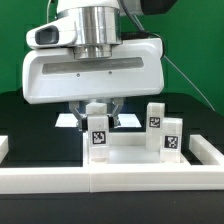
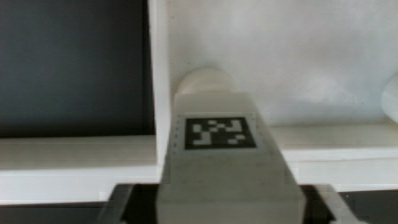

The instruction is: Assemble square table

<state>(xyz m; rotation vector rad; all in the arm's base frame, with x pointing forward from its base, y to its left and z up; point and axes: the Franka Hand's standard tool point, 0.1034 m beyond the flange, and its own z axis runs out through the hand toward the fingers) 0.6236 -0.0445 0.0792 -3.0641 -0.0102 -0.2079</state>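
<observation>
My gripper (image 1: 98, 116) hangs over the middle of the scene and is shut on a white block leg (image 1: 98, 131) with a black-and-white tag, held upright. In the wrist view the leg (image 2: 217, 130) runs up between my fingers (image 2: 135, 203), tag facing the camera. The leg's lower end is at the near left part of the white square table top (image 1: 135, 153), whose pale surface and rim (image 2: 285, 60) fill that view. I cannot tell whether the leg touches it. Two more tagged legs (image 1: 155, 117) (image 1: 172, 135) stand upright on the top's right side.
A long white rail (image 1: 110, 180) borders the black surface along the front, with raised ends at both sides. A flat white patch, the marker board (image 1: 68, 120), shows behind my gripper. Black table surface (image 2: 71, 70) lies beside the top.
</observation>
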